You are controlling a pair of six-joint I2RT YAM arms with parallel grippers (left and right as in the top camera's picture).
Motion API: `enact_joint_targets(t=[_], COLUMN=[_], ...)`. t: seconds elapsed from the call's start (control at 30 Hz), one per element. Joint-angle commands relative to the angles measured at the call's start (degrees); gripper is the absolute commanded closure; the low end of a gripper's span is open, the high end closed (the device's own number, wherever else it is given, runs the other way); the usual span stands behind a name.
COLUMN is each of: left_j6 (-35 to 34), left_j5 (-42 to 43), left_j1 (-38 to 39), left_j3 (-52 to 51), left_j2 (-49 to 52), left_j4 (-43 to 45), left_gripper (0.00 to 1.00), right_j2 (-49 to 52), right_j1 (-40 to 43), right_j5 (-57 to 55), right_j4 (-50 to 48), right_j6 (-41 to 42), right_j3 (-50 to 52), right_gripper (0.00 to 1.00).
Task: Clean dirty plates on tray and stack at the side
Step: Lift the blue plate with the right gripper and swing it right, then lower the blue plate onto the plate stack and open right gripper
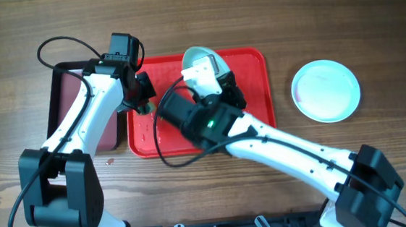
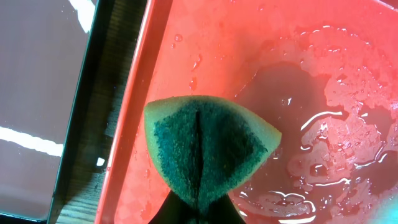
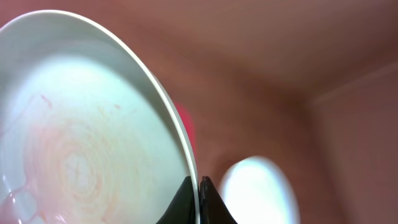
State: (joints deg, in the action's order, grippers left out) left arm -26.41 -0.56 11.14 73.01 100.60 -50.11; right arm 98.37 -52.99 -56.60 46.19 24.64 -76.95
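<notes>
L claw (image 2: 199, 210) is clamped on a yellow sponge w/ green scrub face (image 2: 208, 149), which bulges out past the fingertips. It hangs over the near-left part of the red tray (image 1: 251, 60), close to the tray's left rim. The tray floor there is wet, w/ puddles and streaks of water (image 2: 336, 118).

R claw (image 3: 200, 188) is closed on the rim of a pale plate (image 3: 81, 137), pinching its edge. The plate is tilted steeply over the far side of the red tray, and faint reddish swirl marks show on its inner face. Can't tell if its lower edge touches the tray.

The red tray sits mid-tabletop toward the far edge, w/ a dark maroon tray (image 1: 67, 88) just beside it on the left. A second plate (image 1: 325, 90), pale turquoise, lies flat on the wood tabletop (image 1: 376, 13), right of the red tray and apart from it.
</notes>
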Motion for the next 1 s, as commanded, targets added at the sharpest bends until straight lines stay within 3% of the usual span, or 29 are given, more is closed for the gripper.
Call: enact_joint_targets(t=[0.0,0.13,0.27,0.6,0.8,0.97], left_j6=[2.2,3.1,3.7,6.8,6.7,6.7], left_j5=[0.4,0.5,-2.0,-3.9,-3.8,-3.8], left_j1=[-0.9,-5.2,-9.7,-18.3,-18.3,-18.3], left_j3=[-0.1,2.5,3.2,2.6,2.5,2.5], left_j2=[-0.6,-3.8,-9.1,-8.0,-4.8,-4.4], left_j4=[-0.5,-5.3,-6.9,-7.8,-7.7,-7.1], left_gripper=[0.96,0.96,0.96,0.96,0.96,0.96], right_j2=[-0.2,-0.6,-0.6,-0.5,-0.4,-0.4], right_j1=[7.2,21.0,36.8,72.9,81.9,79.7], right_j5=[27.0,47.0,58.2,57.5,55.9,59.6], right_j4=[-0.1,-0.3,0.7,6.3,2.8,-2.6], right_j6=[3.0,2.3,-0.3,-3.4,0.2,-0.9], right_j3=[-0.3,-0.3,-0.3,1.4,11.3,16.9], right_gripper=[0.96,0.96,0.96,0.96,0.96,0.96])
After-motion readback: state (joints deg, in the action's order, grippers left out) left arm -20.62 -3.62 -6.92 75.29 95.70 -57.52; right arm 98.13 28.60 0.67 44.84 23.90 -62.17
